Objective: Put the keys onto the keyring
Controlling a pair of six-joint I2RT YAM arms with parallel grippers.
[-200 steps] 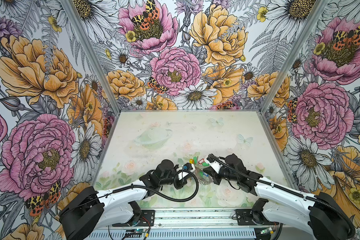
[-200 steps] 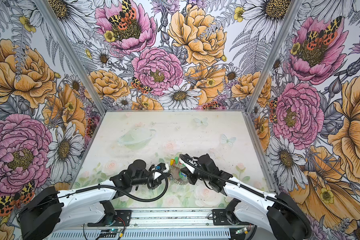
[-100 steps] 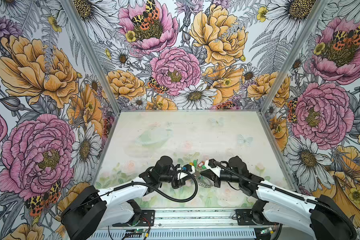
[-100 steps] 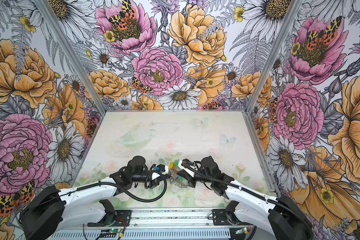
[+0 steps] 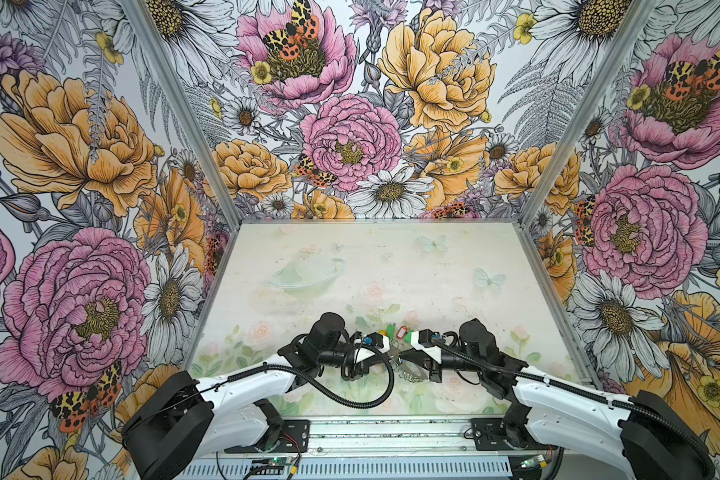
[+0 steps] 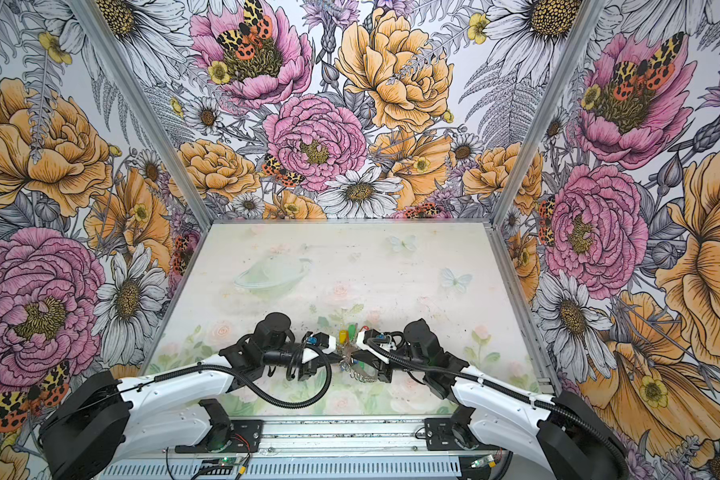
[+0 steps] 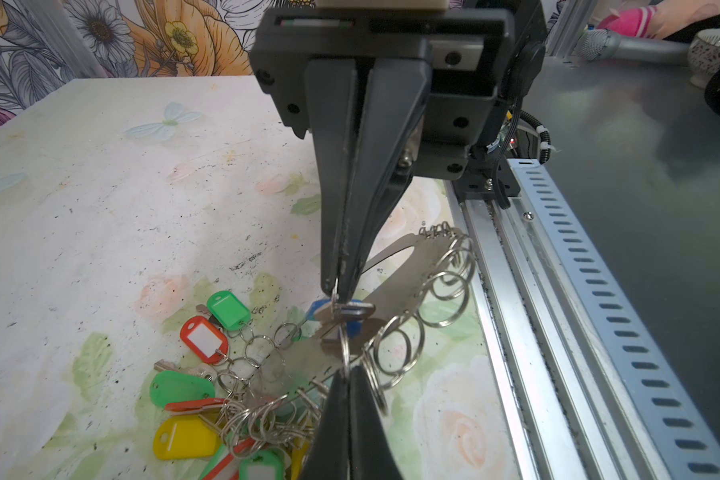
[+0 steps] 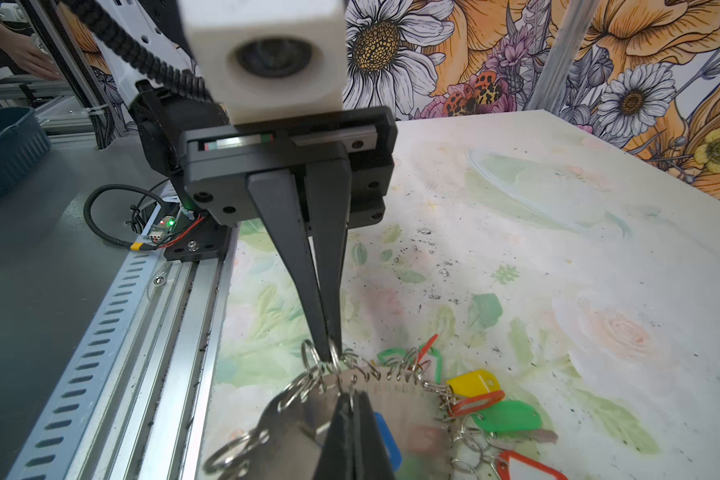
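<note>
Grey metal, the keyring (image 7: 395, 286) lies at the near middle of the table (image 5: 350, 266), mostly hidden under the arms in both top views. The left gripper (image 8: 330, 353) and right gripper (image 7: 336, 293) are each pinched closed on its ringed rim, though exactly which ring is unclear. The keys (image 7: 203, 338) cluster just beyond.
</note>
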